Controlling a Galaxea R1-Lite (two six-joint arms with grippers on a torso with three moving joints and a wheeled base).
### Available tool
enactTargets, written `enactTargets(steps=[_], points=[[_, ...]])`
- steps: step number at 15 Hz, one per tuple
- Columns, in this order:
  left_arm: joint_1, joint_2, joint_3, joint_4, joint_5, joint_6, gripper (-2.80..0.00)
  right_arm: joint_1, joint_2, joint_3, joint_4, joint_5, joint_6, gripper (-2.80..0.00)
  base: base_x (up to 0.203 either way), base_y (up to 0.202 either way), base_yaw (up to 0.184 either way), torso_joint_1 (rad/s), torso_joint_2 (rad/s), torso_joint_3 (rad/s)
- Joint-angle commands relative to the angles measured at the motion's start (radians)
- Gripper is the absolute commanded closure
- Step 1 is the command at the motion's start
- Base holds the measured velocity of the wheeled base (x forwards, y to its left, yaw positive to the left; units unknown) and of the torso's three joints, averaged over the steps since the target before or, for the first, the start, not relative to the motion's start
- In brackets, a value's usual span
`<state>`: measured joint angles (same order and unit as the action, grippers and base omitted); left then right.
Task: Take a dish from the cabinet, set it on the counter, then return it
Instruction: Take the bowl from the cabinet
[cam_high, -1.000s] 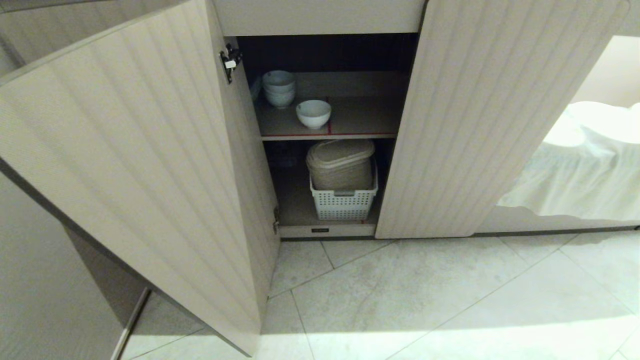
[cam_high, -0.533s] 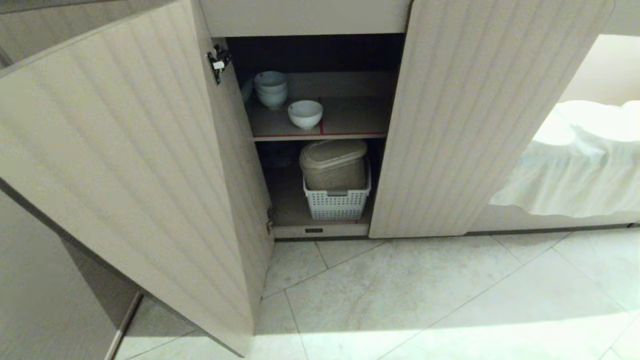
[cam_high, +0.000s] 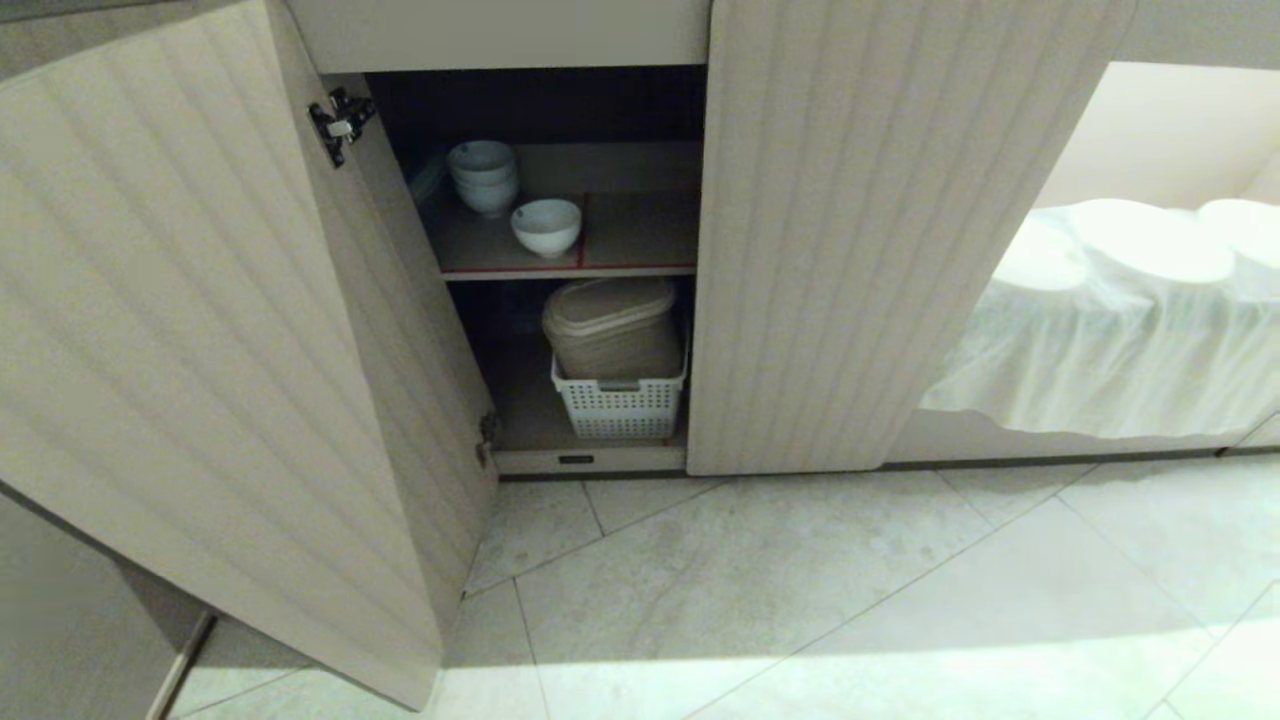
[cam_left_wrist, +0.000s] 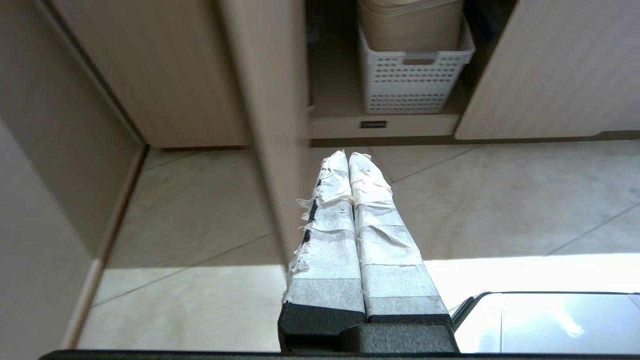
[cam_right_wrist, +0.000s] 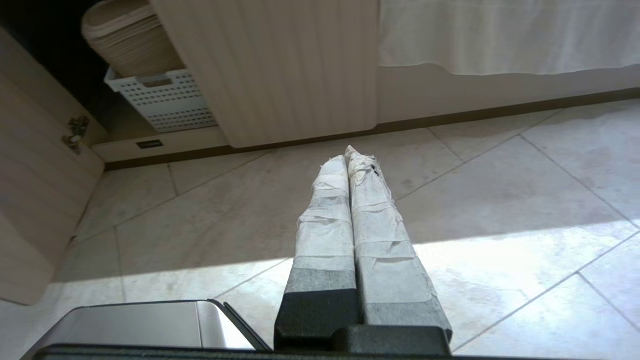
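Head view | dish (cam_high: 546, 226) upright, mouth up | upper shelf (cam_high: 640, 268)

Pale marbled floor tiles (cam_high: 800, 590) — a sunlit band nearest — white draped cloth (cam_high: 1110, 330) at right.

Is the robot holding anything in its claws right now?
No. The left claw and right claw are both shut on nothing, above the floor. The white bowl sits on the cabinet shelf.

Home kitchen: low fluted cabinet (cam_high: 850, 250), stacked bowls (cam_high: 484, 175) on shelf, storage basket (cam_high: 620, 405), tiled floor (cam_high: 850, 600).
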<state>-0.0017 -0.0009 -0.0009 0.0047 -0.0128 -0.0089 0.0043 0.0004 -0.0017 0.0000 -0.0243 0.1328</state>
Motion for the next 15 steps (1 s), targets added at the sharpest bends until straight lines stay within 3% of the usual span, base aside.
enactTargets(steps=[1, 15], points=[[0.0, 0.001, 0.0, 0.0, 0.0, 0.0, 0.0, 0.0, 0.0, 0.0, 0.0, 0.0, 0.001, 0.0, 0.0, -0.196, 0.003, 0.006, 0.0, 0.006], [0.0, 0.001, -0.001, 0.0, 0.0, -0.003, 0.0, 0.0, 0.0, 0.0, 0.0, 0.0, 0.001, 0.0, 0.0, -0.188, 0.0, 0.002, 0.0, 0.002]])
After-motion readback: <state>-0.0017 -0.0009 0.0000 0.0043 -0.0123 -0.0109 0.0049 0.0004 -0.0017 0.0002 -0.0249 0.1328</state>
